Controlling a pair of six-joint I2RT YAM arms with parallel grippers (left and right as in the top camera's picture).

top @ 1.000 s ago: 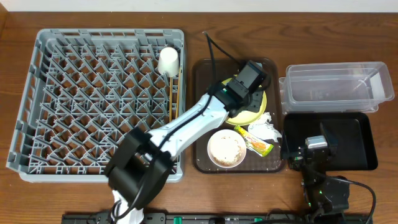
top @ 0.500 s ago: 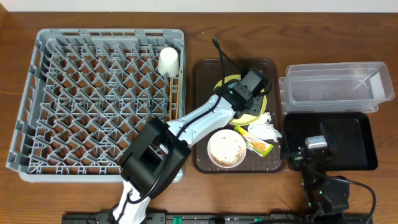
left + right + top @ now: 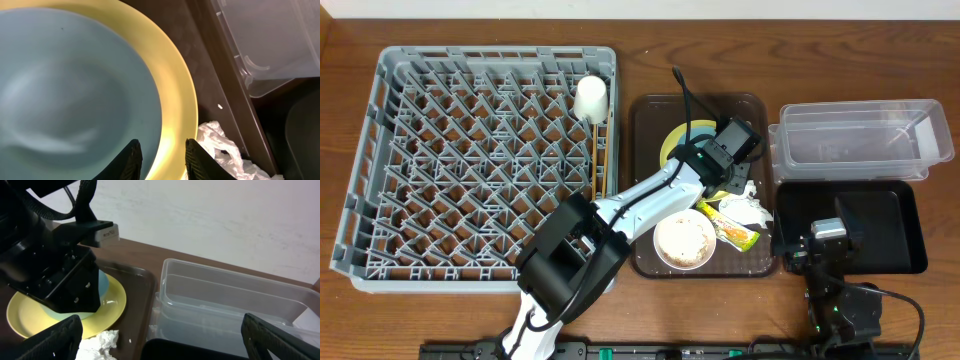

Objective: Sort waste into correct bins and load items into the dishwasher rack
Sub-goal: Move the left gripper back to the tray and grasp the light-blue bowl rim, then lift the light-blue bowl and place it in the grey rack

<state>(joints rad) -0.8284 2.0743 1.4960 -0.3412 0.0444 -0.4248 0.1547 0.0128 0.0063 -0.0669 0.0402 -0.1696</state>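
Left gripper (image 3: pixel 165 159): fingers a little apart, one over the bowl (image 3: pixel 70 100), one over the plate (image 3: pixel 175 95), with the bowl's edge between them. I cannot tell whether they pinch it. The napkin (image 3: pixel 220 150) lies just beside the outer finger. Right gripper (image 3: pixel 172 340) gapes wide and empty over the black tray (image 3: pixel 895 235), with the tub (image 3: pixel 235 300) beyond it.

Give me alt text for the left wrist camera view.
The left gripper, jaws parted, hangs over the rim of a yellow plate holding a light blue bowl. A crumpled napkin and a clear tub sit to the right.
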